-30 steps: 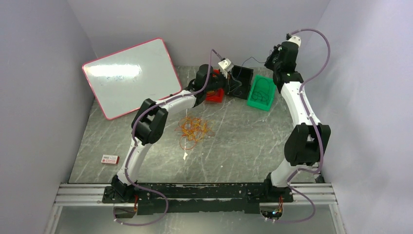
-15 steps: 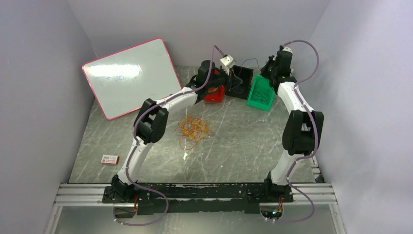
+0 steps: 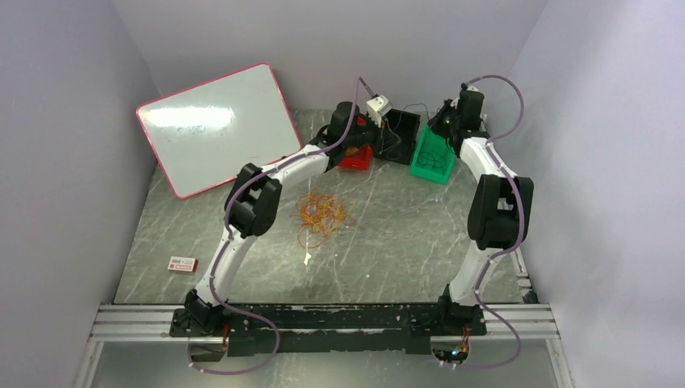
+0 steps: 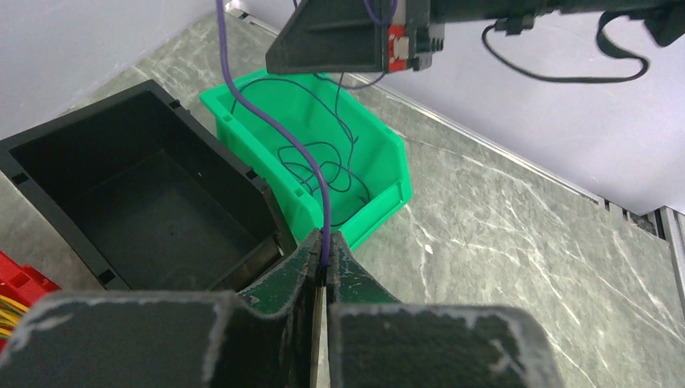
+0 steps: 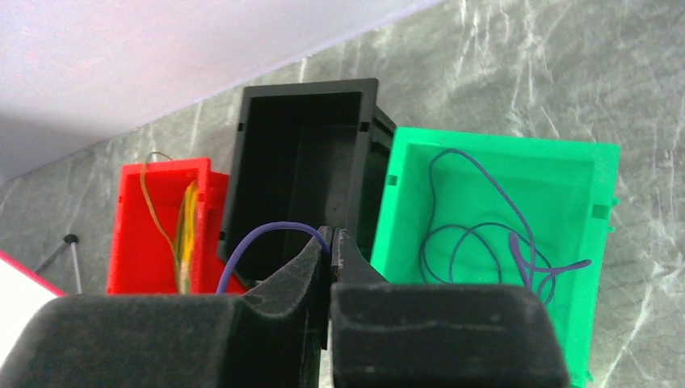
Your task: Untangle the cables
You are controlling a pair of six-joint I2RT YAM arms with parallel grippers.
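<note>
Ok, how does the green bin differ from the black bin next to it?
The green bin holds loose loops of purple cables; the black bin shows none inside. The black bin sits mid-row, between the red bin and the green bin, which ends the row on the right. Both are open-topped and stand upright, side by side.
</note>
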